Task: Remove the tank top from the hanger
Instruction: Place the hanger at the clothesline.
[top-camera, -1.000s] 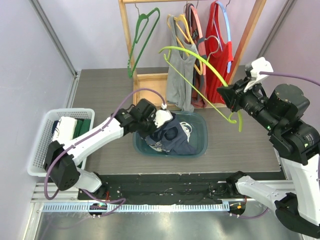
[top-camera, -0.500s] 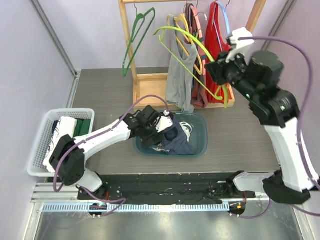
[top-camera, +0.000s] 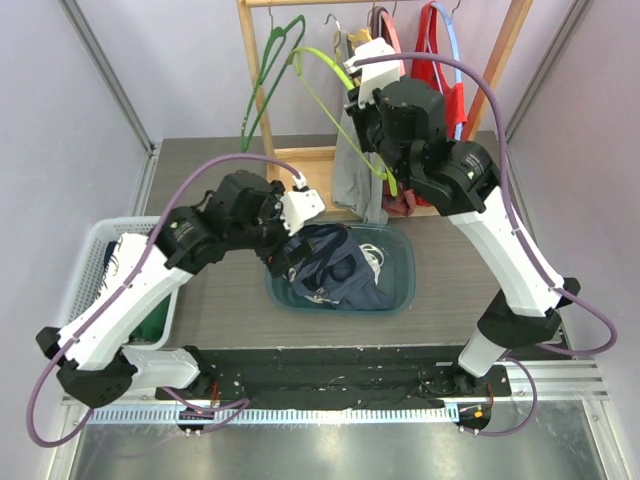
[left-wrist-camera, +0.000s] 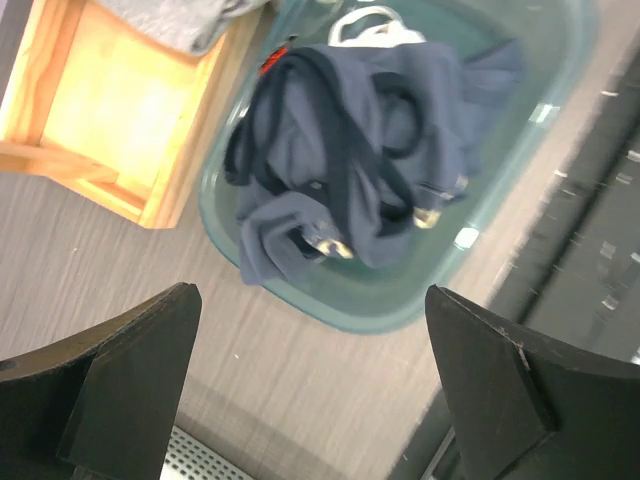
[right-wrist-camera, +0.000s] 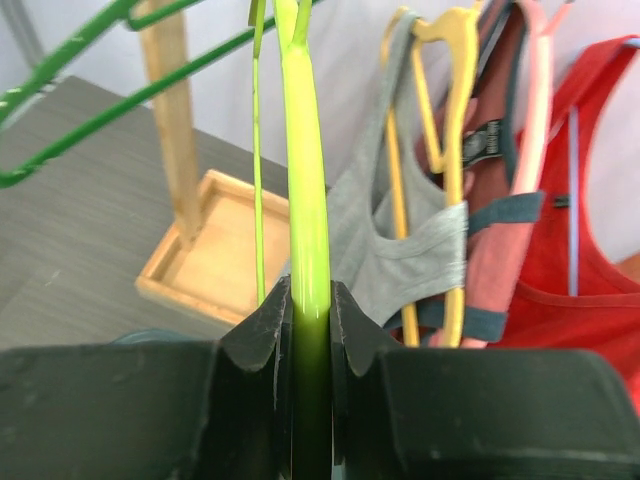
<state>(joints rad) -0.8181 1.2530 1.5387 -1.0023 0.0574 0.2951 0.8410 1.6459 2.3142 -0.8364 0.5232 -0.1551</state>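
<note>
I have the right end effector clenched on the lime hanger, the left end effector released over the navy tank top; risk: its hook snags the neighbouring green hanger.

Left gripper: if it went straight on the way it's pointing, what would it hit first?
Most likely the navy tank top heaped in the teal tub; the open left gripper points down at it. Depth is unclear, so it might catch the tub's near rim instead.
</note>
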